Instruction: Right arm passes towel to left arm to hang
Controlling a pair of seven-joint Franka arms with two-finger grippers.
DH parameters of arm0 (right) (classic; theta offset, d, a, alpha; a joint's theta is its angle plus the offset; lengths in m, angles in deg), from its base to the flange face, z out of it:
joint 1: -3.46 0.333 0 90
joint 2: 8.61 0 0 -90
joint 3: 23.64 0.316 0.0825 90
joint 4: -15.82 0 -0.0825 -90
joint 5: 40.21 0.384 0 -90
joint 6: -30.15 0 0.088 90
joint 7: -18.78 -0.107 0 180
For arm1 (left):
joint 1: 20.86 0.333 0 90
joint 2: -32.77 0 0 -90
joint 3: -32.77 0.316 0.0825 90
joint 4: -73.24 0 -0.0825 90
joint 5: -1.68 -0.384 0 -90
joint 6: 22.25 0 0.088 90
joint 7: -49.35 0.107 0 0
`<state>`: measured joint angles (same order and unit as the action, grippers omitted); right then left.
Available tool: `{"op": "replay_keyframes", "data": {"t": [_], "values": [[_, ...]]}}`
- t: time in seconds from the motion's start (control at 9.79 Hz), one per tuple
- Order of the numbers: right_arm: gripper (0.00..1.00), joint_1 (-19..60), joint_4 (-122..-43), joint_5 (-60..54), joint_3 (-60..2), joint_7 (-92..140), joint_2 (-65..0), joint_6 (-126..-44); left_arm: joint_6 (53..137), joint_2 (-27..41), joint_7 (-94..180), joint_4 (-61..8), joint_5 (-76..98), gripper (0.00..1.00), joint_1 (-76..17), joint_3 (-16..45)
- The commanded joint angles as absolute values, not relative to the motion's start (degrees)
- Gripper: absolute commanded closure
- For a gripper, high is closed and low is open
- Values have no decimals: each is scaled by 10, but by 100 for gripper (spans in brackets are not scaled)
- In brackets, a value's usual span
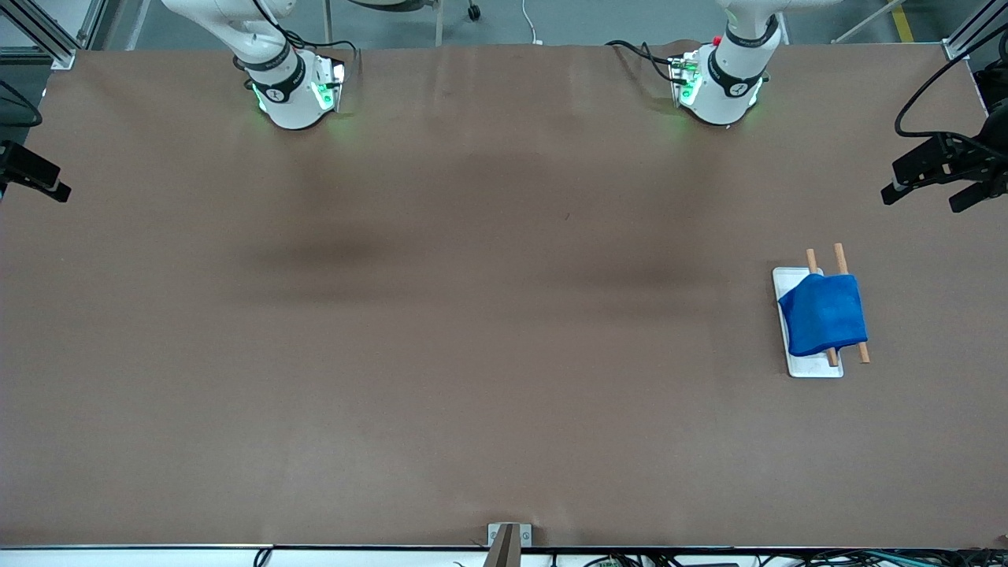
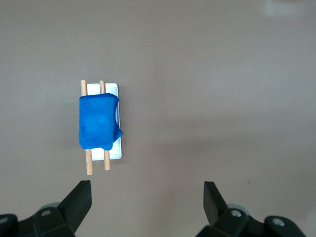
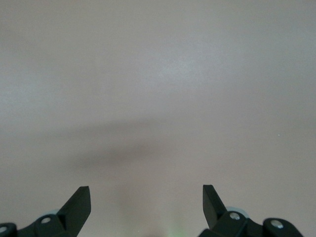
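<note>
The royal-blue towel (image 1: 824, 314) hangs draped over two wooden rods (image 1: 841, 257) of a small rack with a white base (image 1: 811, 367), toward the left arm's end of the table. It also shows in the left wrist view (image 2: 98, 122). My left gripper (image 2: 147, 191) is open and empty, high over bare table beside the rack. My right gripper (image 3: 146, 195) is open and empty, high over bare table near its own base. Both hands show in the front view; the two arm bases do too.
The brown table (image 1: 472, 315) is bare apart from the rack. My black grippers hang at both ends of the table, and a small bracket (image 1: 509, 537) sits at the near edge.
</note>
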<state>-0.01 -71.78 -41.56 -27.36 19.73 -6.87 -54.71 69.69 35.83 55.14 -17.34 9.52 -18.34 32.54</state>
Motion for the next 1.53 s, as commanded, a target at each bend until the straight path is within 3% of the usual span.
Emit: {"op": "replay_keyframes", "data": {"t": [0.0,1.43], "values": [[0,1,-726,-417,-275,190,-59,-548,689,342,526,-150,68,0,-188,308],[0,-32,-691,-390,-259,170,-68,-523,662,343,522,-163,30,0,-210,313]]}}
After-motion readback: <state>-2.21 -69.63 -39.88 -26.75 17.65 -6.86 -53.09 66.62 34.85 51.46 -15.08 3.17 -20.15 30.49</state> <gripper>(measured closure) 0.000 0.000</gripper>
